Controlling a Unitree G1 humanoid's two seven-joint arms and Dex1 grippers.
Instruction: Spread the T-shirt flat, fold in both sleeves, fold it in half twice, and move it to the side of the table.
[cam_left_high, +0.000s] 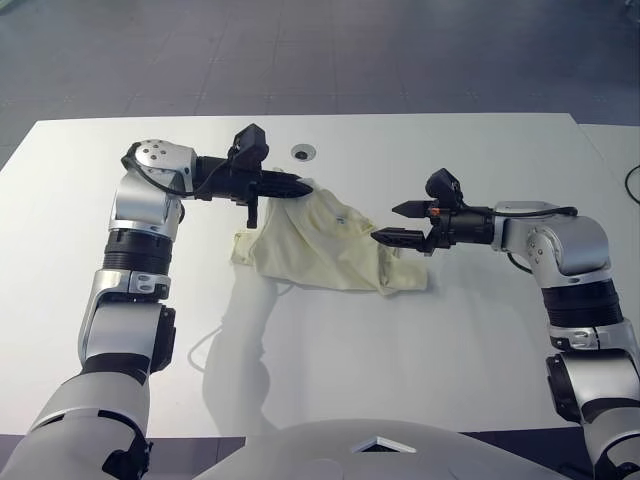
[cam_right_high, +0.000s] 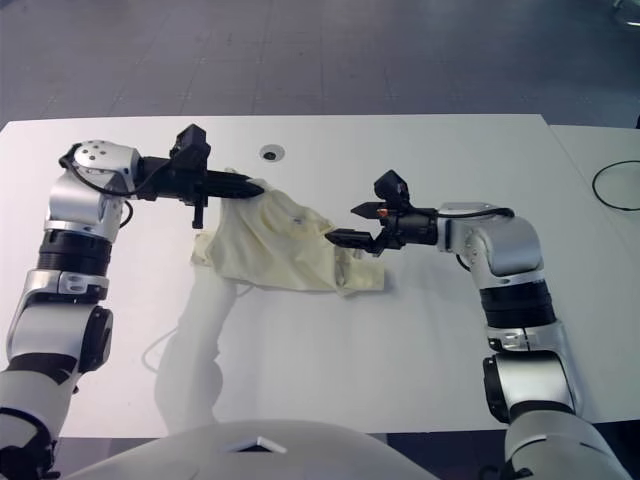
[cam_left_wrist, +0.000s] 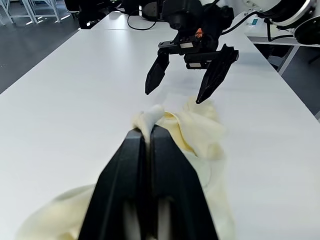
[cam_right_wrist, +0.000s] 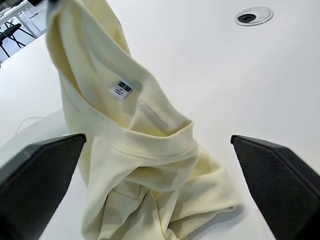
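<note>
A pale yellow T-shirt (cam_left_high: 320, 245) lies crumpled near the middle of the white bench (cam_left_high: 450, 350), not spread flat. The left hand (cam_left_high: 300, 188) has its two fingers pressed together on a pinch of cloth at the shirt's far edge and holds that part up off the bench, so the fabric hangs down from it in a slope toward the rest of the heap. The right hand (cam_left_high: 388, 224) is at the shirt's right side with its fingers wide apart and nothing between them; its lower finger (cam_left_high: 385, 238) is over the edge of the cloth, though whether it touches cannot be told. The collar faces the right hand, with a small white label (cam_right_wrist: 120, 89) sewn inside it. A round cable port (cam_left_high: 302, 152) sits in the bench just beyond the left hand.
</note>
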